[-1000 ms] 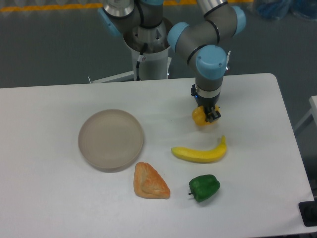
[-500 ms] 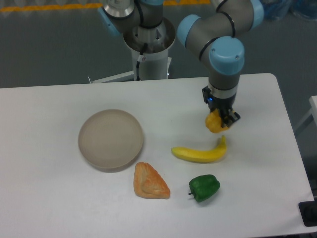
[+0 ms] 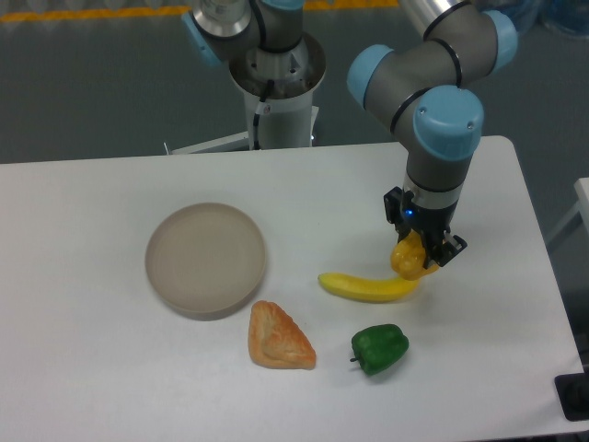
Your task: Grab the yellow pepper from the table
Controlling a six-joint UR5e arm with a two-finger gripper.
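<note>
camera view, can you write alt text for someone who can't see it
A robot arm's tool grips a yellow pepper over the banana on a white table. A green pepper, a pastry and a round plate also sit there.

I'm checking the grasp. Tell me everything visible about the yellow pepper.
The yellow pepper is a small, rounded yellow-orange piece with a glossy, plastic look. It sits between the fingers of the tool, which hide its upper part and right side, so its lobes cannot be made out. In the image it overlaps the right end of the banana; but they do not touch, as it is lifted clear of the table and above the banana.
</note>
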